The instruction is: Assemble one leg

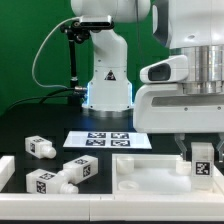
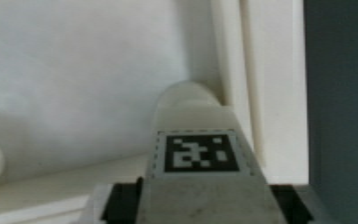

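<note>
While three spare legs wait at the counter's left edge, the held leg (image 1: 202, 160) hangs over the tray-like panel (image 1: 150, 172) near the right edge.

From the exterior view's left: spare legs (image 1: 62, 170), marker board (image 1: 108, 140), panel, then the gripper (image 1: 201, 158) clamped on the leg's tagged block (image 2: 197, 152). It looks light, rigid and smooth; the flat block faces seem the safest hold.

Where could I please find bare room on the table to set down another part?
The dark strip between the marker board and the large white panel looks bare, but the table's front edge below the loose legs is taken up by a white rail. It is crowded at the exterior view's left, where the legs cluster, and at its right, where the claw holds a leg over the panel.
</note>
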Tool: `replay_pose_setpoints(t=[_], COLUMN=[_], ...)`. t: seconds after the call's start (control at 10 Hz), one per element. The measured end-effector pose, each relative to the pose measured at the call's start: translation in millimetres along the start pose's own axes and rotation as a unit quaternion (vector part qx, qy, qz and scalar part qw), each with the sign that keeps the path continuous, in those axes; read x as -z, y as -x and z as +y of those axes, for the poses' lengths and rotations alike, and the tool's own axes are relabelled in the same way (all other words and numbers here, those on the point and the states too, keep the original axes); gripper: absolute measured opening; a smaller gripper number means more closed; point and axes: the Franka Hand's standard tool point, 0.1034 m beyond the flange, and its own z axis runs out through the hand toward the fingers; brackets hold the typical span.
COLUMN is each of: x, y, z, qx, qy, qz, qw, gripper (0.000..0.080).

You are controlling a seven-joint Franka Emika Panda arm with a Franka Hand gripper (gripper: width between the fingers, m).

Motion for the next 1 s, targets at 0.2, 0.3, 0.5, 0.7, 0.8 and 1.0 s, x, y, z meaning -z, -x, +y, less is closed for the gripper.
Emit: replay_pose_setpoints(t=[0.2,0.3,0.5,0.7,0.8,1.0], x=[-0.5,-1.8,-3.0,-3.1,-3.3,-4.0], y=[2.3,1.6,2.0,2.2,2.1,2.4], z=[-5.9,-6.4,-9.1,-9.5,-9.3,-9.0], qx=[-0.158,-0.248,-0.431,-0.557,-0.599,-0.572], qy=[0.003,0.007,-0.001,-0.012,-0.016,-0.015], qz=[-0.008,-0.011,-0.008,-0.005,-0.004,-0.004], qw=[0.987,0.969,0.902,0.830,0.801,0.820], gripper=[0.0284,0.0284,0.0284,0.0284,0.0284,0.0437])
